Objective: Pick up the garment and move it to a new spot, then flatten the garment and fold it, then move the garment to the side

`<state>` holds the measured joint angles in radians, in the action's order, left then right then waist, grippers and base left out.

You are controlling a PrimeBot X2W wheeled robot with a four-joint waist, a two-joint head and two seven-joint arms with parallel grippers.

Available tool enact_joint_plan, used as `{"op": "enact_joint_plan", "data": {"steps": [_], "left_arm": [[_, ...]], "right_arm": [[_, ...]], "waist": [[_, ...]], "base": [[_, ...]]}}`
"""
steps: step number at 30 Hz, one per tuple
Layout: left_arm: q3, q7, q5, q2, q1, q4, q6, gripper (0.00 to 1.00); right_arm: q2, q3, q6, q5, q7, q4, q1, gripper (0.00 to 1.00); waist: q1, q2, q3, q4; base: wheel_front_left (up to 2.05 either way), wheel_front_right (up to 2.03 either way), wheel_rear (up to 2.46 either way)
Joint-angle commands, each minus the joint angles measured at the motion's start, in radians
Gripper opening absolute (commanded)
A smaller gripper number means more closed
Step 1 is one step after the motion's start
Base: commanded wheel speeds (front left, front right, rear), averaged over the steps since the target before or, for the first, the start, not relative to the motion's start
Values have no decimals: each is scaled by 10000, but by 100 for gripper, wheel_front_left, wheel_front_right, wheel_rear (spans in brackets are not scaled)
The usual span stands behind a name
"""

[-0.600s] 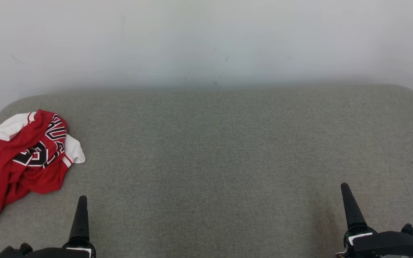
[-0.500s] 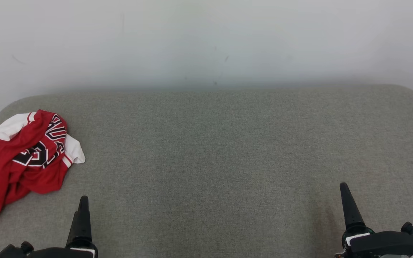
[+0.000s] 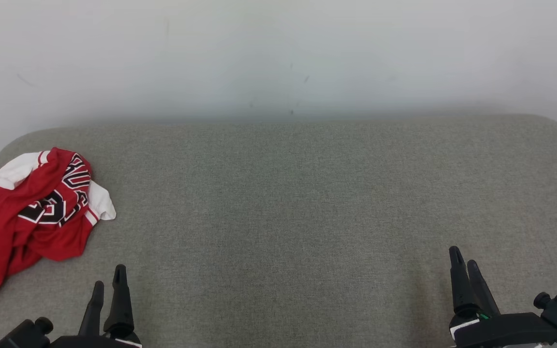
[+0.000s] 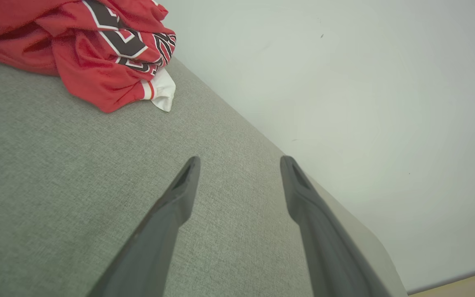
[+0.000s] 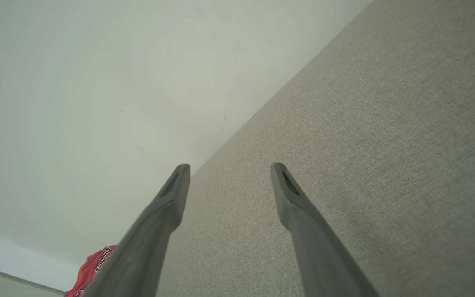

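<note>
Head view. Pale wall [image 3: 278, 58] behind, and a grey fabric counter [image 3: 283, 203] runs the full width. The garment [image 3: 22, 212], red with white trim and black lettering, lies crumpled at 9 o'clock near the counter's left end. The left fingers [image 3: 120, 299] sit at 7 o'clock and the right fingers [image 3: 457, 280] at 5 o'clock; both pairs hold nothing. The step in hand, as I judge it, is the first pick-up. You would best send the left arm toward 10 o'clock and take a raised red fold in the heap's body rather than the loose white cuff, which would likely let the rest trail. The bare middle at 12 o'clock looks like the obvious new spot. The garment's left part is cut off by the frame.

Left wrist view. The fingers stand wide apart over bare fabric, well short of the garment at 11 o'clock. Come down from above so the tips don't plough the cloth. The heap runs off the top edge, and I cannot tell collar, hem or sleeves apart.

Right wrist view. These fingers are also spread wide and point along the counter toward the wall. A red scrap of the garment shows at 7 o'clock, partly hidden behind one finger.
</note>
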<state>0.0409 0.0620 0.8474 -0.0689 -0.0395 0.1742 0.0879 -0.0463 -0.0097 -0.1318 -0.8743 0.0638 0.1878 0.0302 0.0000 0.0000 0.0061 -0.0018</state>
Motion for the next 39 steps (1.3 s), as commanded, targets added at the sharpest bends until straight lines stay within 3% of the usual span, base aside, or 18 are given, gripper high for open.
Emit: {"op": "enact_joint_plan", "data": {"steps": [1,17,39], "left_arm": [[-47,119,-390,-118,4,-174,6,100],[-401,619,-2479,-311,101,-367,-90,100],[-523,1187,-4683,-452,271,-639,-199,100]], "right_arm": [[-37,44,7,377,113,-182,32,100],[-43,233,10,2736,608,-334,-61,100],[-49,394,13,5142,1181,-537,-230,100]], "waist": [[0,0,0,5],[0,0,4,3],[0,0,63,6]], "base": [[0,0,0],[0,0,0],[0,0,0]]}}
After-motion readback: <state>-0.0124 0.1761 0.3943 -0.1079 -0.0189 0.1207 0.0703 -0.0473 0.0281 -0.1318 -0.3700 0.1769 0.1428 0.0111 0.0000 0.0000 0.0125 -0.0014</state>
